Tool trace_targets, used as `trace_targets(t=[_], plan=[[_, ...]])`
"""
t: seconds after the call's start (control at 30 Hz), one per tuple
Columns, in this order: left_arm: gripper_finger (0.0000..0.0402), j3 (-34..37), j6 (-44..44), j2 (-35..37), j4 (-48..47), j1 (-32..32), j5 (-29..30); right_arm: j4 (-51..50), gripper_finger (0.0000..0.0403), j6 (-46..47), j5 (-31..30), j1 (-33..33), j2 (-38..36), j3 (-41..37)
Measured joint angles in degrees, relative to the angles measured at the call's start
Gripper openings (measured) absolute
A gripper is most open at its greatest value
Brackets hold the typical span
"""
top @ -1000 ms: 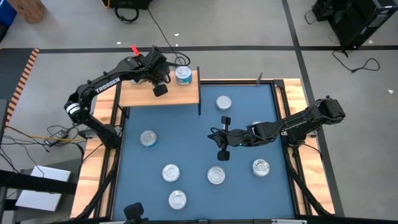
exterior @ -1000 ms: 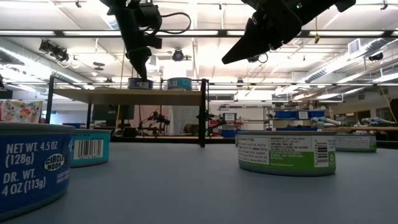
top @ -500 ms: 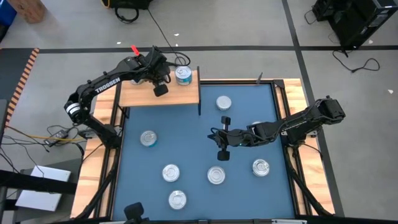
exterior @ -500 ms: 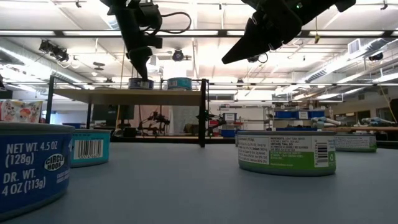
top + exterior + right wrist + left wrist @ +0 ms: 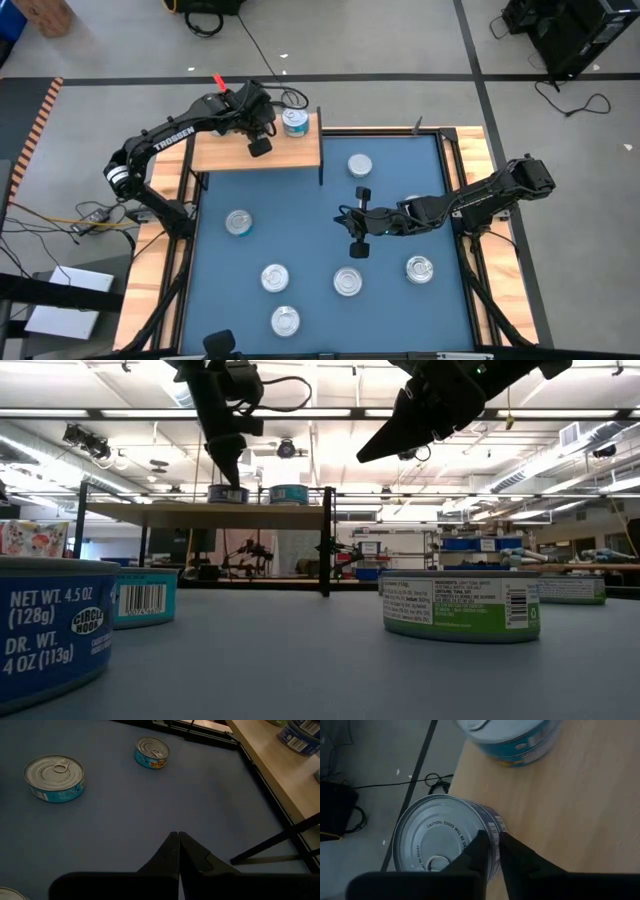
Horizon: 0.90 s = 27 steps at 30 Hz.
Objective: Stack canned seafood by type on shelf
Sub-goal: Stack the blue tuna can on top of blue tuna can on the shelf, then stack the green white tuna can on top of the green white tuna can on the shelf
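Note:
The shelf (image 5: 230, 152) is a light wood board at the table's back left. One can (image 5: 293, 121) stands on its right part. Beside it is a second can (image 5: 445, 845) with a silvery lid. My left gripper (image 5: 497, 851) is opening at that second can's rim, and the can rests on the board. In the low view both tins sit side by side on the shelf (image 5: 200, 515), under the left gripper (image 5: 232, 478). My right gripper (image 5: 352, 220) hangs shut and empty over the table's middle. Several more cans lie on the blue tabletop (image 5: 300, 210).
Loose cans are spread across the near half, among them one (image 5: 360, 166) at the back and one (image 5: 419, 268) at the right. The shelf's black leg (image 5: 320, 165) stands at its right end. Wooden rails frame the table.
The left wrist has shifted slightly over the shelf, still at the can's rim. The right arm has not moved.

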<state>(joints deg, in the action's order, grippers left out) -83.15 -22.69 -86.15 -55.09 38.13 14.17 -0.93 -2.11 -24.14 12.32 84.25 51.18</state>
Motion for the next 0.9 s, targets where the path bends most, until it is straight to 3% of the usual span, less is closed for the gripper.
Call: trace_targets(t=[0.23, 0.47, 0.9], plan=[[0.0104, -2.59, 0.43, 0.57, -0.55, -1.72, 0.62, 0.0, 0.0008, -0.88, 0.0, 0.02, 0.0, 0.0], [0.0114, -3.27, 1.25, 4.88, 1.7, -3.73, 0.71, 2.93, 0.0008, -2.09, 0.0, -0.39, -0.02, 0.02], [0.0064, 18.35, 2.21, 20.12, 29.57, -14.94, 0.59, 4.13, 0.0017, -0.37, 5.86, -2.6, -0.04, 0.02]])
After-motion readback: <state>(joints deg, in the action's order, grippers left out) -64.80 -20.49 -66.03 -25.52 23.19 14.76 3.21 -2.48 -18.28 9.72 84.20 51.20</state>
